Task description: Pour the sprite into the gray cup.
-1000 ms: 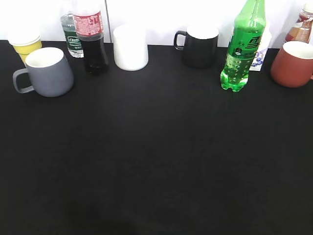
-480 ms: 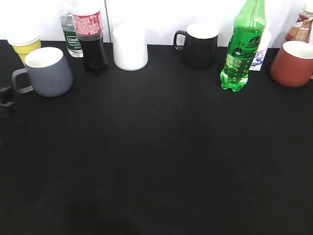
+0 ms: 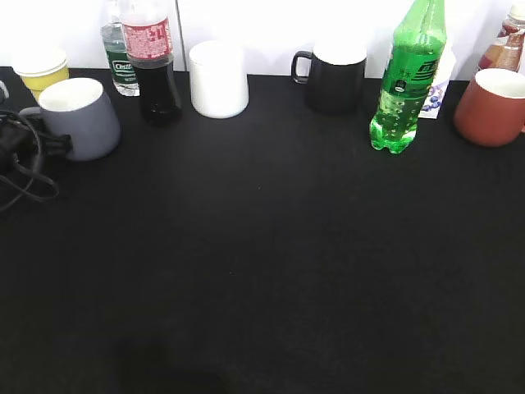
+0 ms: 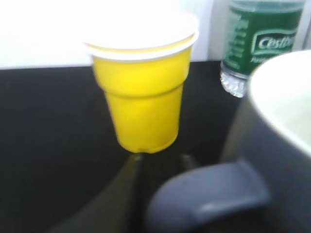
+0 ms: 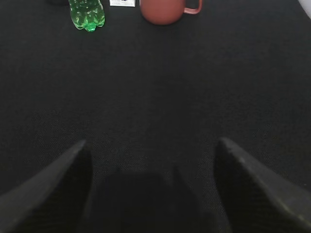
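Note:
The sprite (image 3: 406, 82), a tall green bottle, stands upright at the back right; its bumpy base shows in the right wrist view (image 5: 87, 14). The gray cup (image 3: 86, 123) stands at the back left. My left gripper (image 3: 57, 146) is at the cup's handle. In the left wrist view the handle (image 4: 209, 194) lies blurred across my narrowed left gripper (image 4: 163, 158) and hides most of the right finger. Contact is not visible. My right gripper (image 5: 150, 141) is open and empty over bare cloth, well short of the sprite, and out of the exterior view.
A yellow cup (image 3: 45, 78) stands just behind the gray cup. Along the back are a small clear bottle (image 3: 121, 66), a cola bottle (image 3: 156, 82), a white cup (image 3: 219, 80), a black mug (image 3: 336, 78) and a reddish-brown mug (image 3: 492, 107). A cable (image 3: 25, 185) loops off the left arm.
My left gripper has come in from the left edge to the gray cup's handle. The cup has shifted very slightly. Nothing else has moved.

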Robot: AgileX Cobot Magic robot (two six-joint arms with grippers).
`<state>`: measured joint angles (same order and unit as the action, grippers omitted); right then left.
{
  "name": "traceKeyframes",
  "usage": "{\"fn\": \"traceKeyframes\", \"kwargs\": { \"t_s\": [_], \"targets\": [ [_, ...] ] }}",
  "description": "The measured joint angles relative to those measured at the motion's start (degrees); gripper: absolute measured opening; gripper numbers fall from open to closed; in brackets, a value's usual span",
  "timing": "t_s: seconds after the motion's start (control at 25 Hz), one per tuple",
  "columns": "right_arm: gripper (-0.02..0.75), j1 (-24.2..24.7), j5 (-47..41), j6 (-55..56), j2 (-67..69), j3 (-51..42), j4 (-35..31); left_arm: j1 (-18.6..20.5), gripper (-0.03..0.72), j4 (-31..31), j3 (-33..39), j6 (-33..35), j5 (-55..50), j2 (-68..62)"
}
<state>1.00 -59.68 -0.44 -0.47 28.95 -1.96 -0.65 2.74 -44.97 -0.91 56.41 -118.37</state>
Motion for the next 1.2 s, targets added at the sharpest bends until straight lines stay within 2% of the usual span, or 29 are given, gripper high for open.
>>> {"fn": "traceKeyframes", "kwargs": {
  "t_s": [0.2, 0.32, 0.48, 0.56, 0.64, 0.72, 0.84, 0.92, 1.12, 1.2],
  "targets": [
    [0.592, 0.0, 0.0, 0.0, 0.0, 0.0, 0.0, 0.08, 0.097, 0.22, -0.01, 0.23, 0.9, 0.01],
    [0.592, 0.0, 0.0, 0.0, 0.0, 0.0, 0.0, 0.01, 0.09, 2.91, 1.29, 0.91, -0.98, 5.03],
    [0.592, 0.0, 0.0, 0.0, 0.0, 0.0, 0.0, -1.91, 0.087, 4.28, 11.05, 0.91, 0.6, 16.96],
    [0.592, 0.0, 0.09, 0.0, 0.0, 0.05, -0.02, -4.48, 0.087, 7.25, 15.91, 0.91, 1.37, 21.07],
    [0.592, 0.0, 3.7, 0.0, 1.15, 0.95, -0.02, -7.51, 0.087, 10.1, 18.3, 0.91, 1.65, 23.06],
    [0.592, 0.0, 17.13, 0.0, 4.95, -1.42, -0.08, -10.69, 0.087, 11.7, 18.36, 0.91, 1.65, 23.12],
    [0.592, 0.0, 46.92, 0.0, 15.0, -12.44, -1.19, -14.09, 0.086, 12.17, 18.36, 0.91, 1.96, 23.13],
    [0.592, 0.0, 60.18, 0.0, 24.72, -16.12, -1.83, -14.28, 0.086, 12.67, 18.36, 0.47, 2.01, 23.13],
    [0.592, 0.0, 94.05, 0.0, 55.33, -16.48, -1.37, -14.28, 0.086, 13.12, 18.36, 0.0, 2.6, 23.13],
    [0.592, -0.22, 102.44, 0.0, 64.43, -15.64, 1.96, -14.28, 0.086, 13.17, 18.36, -0.02, 2.84, 23.13]
  ]
}}
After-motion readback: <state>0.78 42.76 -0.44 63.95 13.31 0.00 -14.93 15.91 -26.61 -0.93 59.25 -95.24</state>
